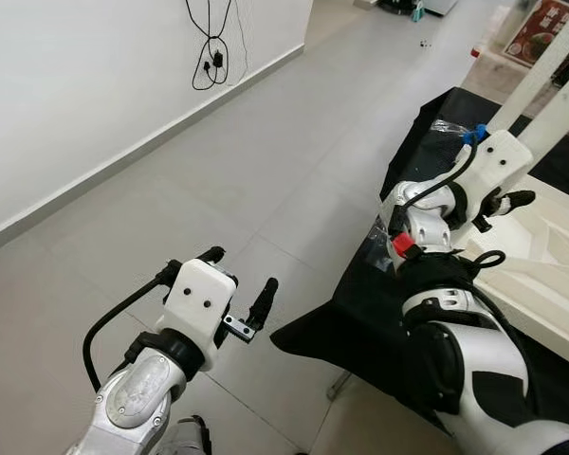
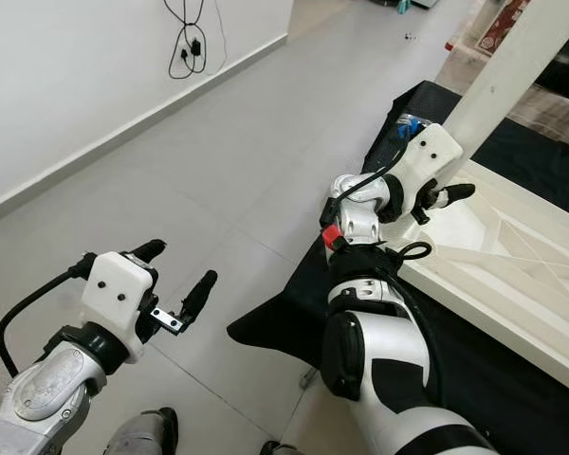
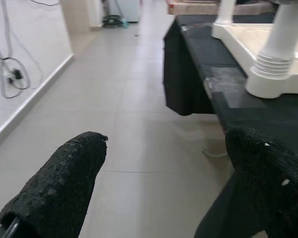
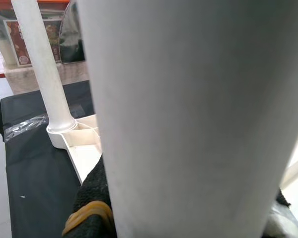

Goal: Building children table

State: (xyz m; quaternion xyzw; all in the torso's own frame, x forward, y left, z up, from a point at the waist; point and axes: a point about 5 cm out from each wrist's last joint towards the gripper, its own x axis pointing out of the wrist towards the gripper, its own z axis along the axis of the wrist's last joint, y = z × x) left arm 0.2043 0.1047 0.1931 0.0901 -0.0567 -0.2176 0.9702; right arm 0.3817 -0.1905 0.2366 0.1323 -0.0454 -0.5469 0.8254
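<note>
The white plastic tabletop (image 2: 512,256) was seen lying upside down on a black cloth (image 2: 294,313), its ribbed underside upward, to the robot's right. A white table leg (image 2: 512,71) was stood upright in the near corner socket, its long axis running steeply up and away from the tabletop; a second leg (image 4: 44,74) was seated likewise in a farther corner. The right gripper (image 2: 427,185) was placed partway up the near leg, and in the right wrist view a black fingertip (image 4: 92,193) was pressed against the leg's wall, so the jaws were judged closed around the leg. The left gripper (image 1: 239,284) was held over the tiled floor (image 1: 266,142), well apart from the table, its jaws spread wide and holding nothing. The leg was judged light, hollow, stiff and smooth, hence somewhat slippery; a hold low on the shaft, near the socket, was considered the firmest for turning or pressing it home.
</note>
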